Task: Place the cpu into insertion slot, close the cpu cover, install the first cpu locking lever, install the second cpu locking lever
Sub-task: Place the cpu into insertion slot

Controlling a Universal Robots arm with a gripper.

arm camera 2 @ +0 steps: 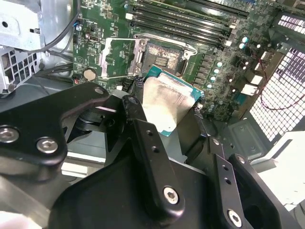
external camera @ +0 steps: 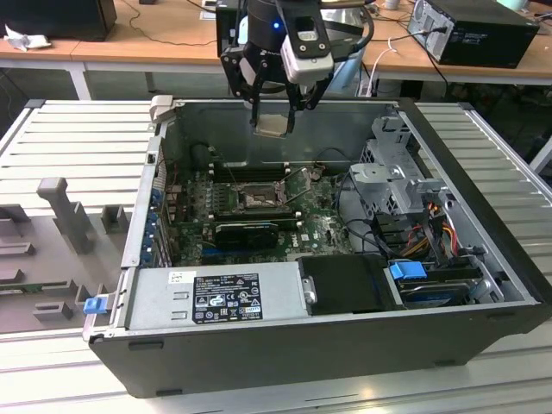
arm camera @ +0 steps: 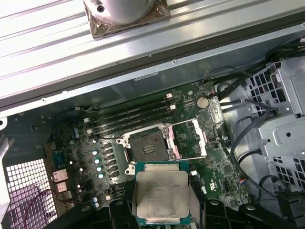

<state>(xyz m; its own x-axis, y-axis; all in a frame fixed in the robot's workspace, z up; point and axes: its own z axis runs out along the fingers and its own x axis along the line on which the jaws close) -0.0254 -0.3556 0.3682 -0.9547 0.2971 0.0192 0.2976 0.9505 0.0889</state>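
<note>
Gripper [external camera: 276,116] is closed on the cpu [external camera: 272,126]. I see the chip pinched by its edges between the black fingers [arm camera 2: 143,138], its silver-grey top plain in both wrist views. I have it hanging in the air over the open computer case [external camera: 483,216], well above the motherboard [external camera: 319,228]. Under it the insertion slot [arm camera: 149,144] lies bare, its dark contact field showing. The cpu cover [arm camera: 189,138] is swung open and lies just beside the slot, on the side toward the drive cage [external camera: 392,172]. Black memory slots [arm camera: 131,114] run alongside the insertion slot, between it and the case wall.
</note>
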